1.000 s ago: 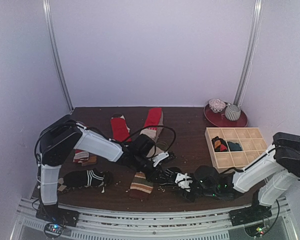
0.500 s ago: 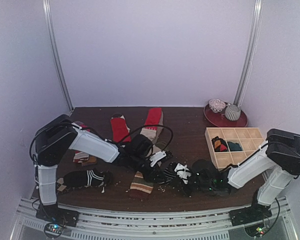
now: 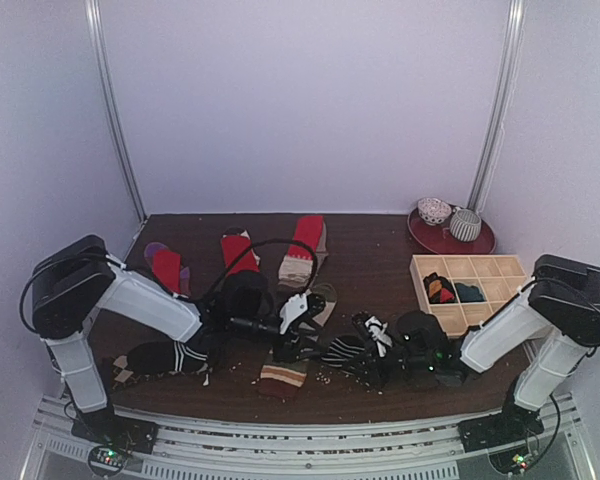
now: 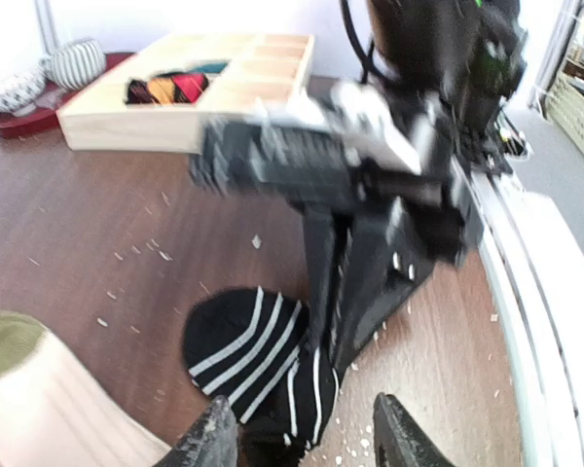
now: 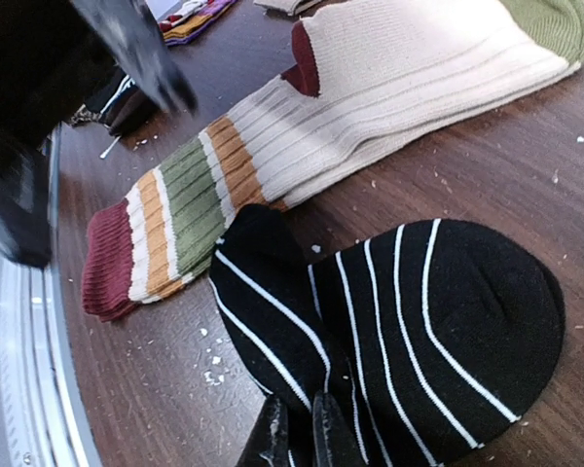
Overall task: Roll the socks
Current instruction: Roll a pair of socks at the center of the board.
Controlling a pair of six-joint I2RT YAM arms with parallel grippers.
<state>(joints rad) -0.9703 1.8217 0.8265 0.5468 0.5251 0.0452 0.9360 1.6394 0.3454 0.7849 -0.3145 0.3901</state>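
Showing the black sock (image 5: 438, 341) mid-counter (image 3: 380, 250), near the front edge and just beside the beige sock (image 5: 370, 107). Right end effector (image 5: 300, 433): fingers pressed together, pinching a fold of the black sock. Left end effector (image 4: 302, 440): fingers apart, facing the same sock. Bare wood extends behind, toward the red socks (image 3: 305, 232); the tray (image 3: 485, 268) stands to the right.

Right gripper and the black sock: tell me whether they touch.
Touching. The right wrist view shows the right gripper with its fingers closed on a fold of the black sock, fabric bunched between their tips.
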